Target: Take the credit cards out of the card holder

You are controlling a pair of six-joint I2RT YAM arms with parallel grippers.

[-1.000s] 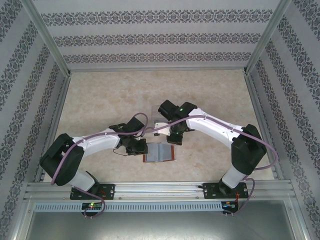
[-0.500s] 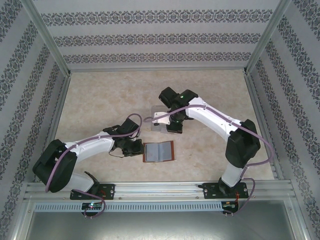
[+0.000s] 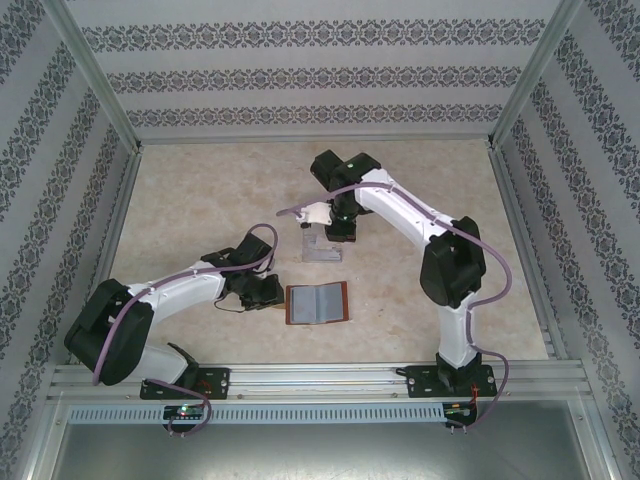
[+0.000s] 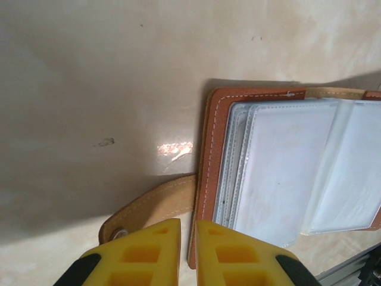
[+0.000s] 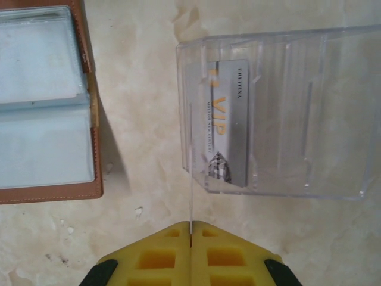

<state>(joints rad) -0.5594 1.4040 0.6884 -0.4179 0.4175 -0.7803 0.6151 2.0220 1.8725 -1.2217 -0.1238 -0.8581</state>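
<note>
1. The holder [image 3: 318, 302] lies open and flat on the table [image 3: 200, 200], near the front edge between the two arm bases, with its clear sleeves [image 4: 280, 173] facing up. The sleeves look pale and cloudy, so I cannot tell whether any has a card in it.
2. The left gripper [image 4: 188, 229] sits at the holder's left edge with its fingers almost together. The leather cover's rim shows beyond the slit between them, so it reads as hovering over the holder, not clamped on it. The strap [image 4: 152, 208] passes under one finger.
3. The right gripper [image 5: 190, 229] is pressed together on a card [image 5: 190, 202]. The card shows edge-on as a thin pale line, held over the side of the box [image 5: 309, 107] nearest the holder.
4. A VIP card [image 5: 229, 119] lies flat inside the box.
5. My judgement on handling is that the cards are light, thin, stiff and slick. One should be pinched across both faces at a short end and drawn straight along its sleeve. A card lying flat offers no edge to take.
6. The holder looks soft and light. It would likely slide or lift with a card unless it is pinned at the cover.
</note>
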